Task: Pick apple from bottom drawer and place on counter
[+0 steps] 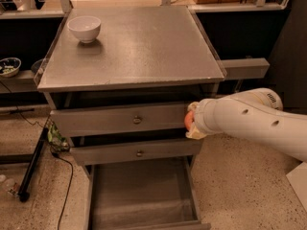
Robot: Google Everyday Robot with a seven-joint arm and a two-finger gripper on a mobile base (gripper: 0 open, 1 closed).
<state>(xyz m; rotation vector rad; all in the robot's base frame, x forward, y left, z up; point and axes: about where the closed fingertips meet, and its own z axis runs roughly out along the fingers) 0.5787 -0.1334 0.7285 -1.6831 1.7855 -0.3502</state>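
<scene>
Orange apple (188, 120) within jaws, beside cabinet (120, 122)

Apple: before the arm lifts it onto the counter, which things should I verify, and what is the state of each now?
1. Apple out of the bottom drawer: ok, it shows at the gripper, beside the upper drawer front.
2. Hold on the apple secure: ok, it has stayed in the jaws as the arm rose.
3. Gripper above the counter edge: not ok, it is below it.
4. Room on the counter: ok, only a bowl stands at its far left corner.
</scene>
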